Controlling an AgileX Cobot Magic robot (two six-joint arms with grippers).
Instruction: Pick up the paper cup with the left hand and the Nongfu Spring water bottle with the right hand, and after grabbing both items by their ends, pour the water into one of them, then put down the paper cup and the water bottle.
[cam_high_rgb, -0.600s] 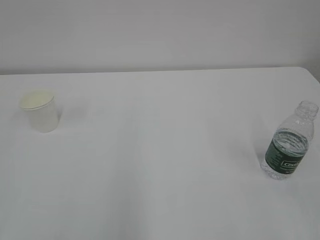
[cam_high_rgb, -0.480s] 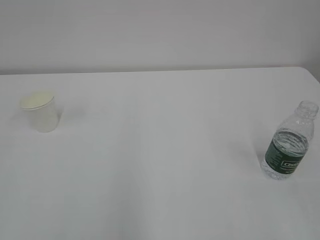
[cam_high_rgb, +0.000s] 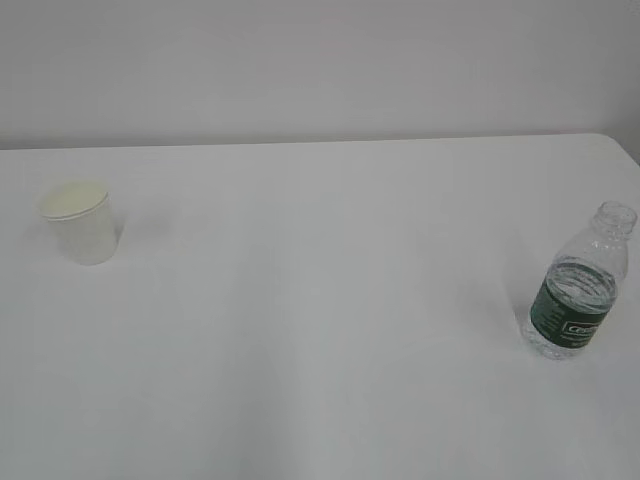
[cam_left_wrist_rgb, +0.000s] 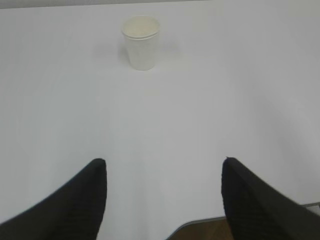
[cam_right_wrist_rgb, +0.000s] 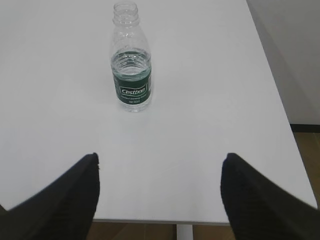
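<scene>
1. The paper cup stands upright at the far left of the white surface, well apart from everything else.
2. The Cestbon water bottle stands upright at the right edge, capless, with water reaching what looks like the top of its green label.
3. My left gripper hangs wide open and empty near the surface's front edge, the cup far ahead of it.
4. My right gripper is likewise spread wide, holding nothing, with the bottle ahead and slightly left.
</scene>
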